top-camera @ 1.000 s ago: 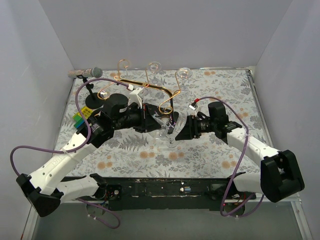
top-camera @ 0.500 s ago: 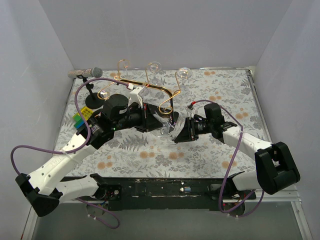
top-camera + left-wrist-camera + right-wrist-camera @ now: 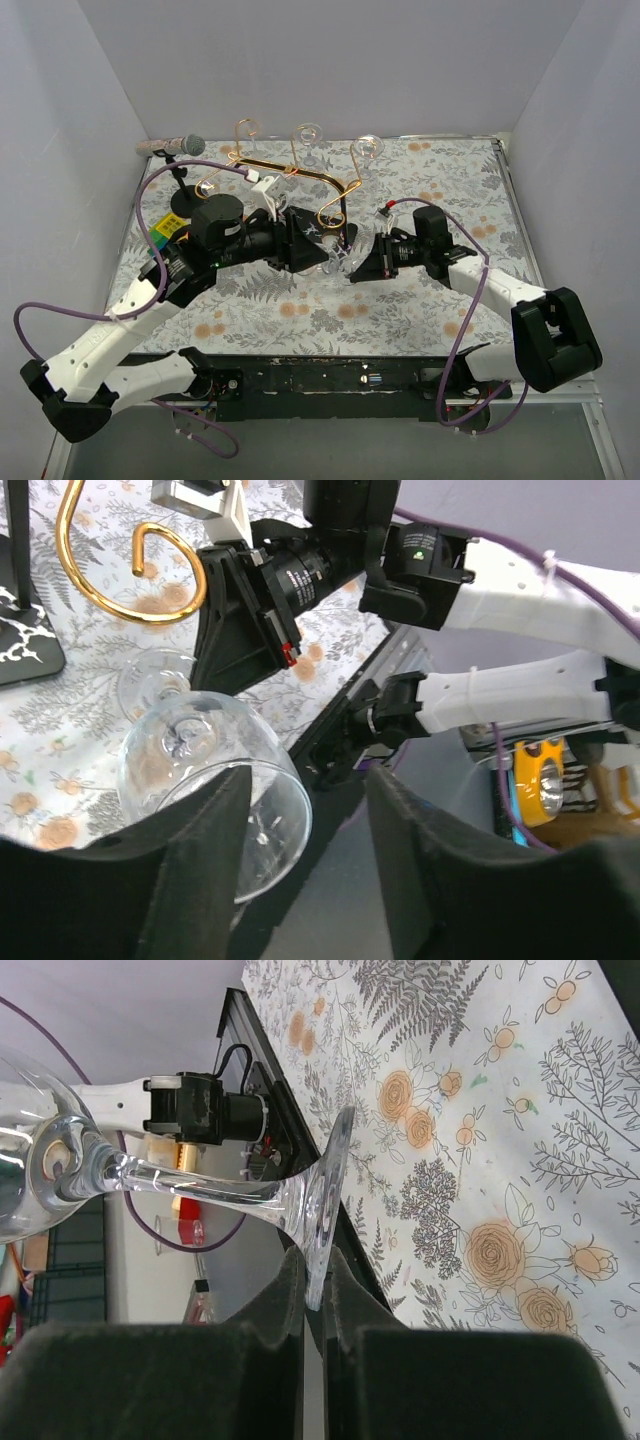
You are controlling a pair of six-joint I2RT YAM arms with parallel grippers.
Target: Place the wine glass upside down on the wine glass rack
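I'm clenching the right pincer (image 3: 312, 1260) on the foot of the wine glass (image 3: 190, 1182), holding it roughly upright at frame centre, ready for inverting. The left pincer (image 3: 308, 780) is hovering released beside the bowl, just below the wine glass rack (image 3: 290, 172).

The clear wine glass (image 3: 205, 755) is roughly upright and leaning, with its round bowl up and its flat foot down, just at 6 o'clock of the upright rack (image 3: 290, 167) of gold bent wire with curled ends on a black, white-veined base.
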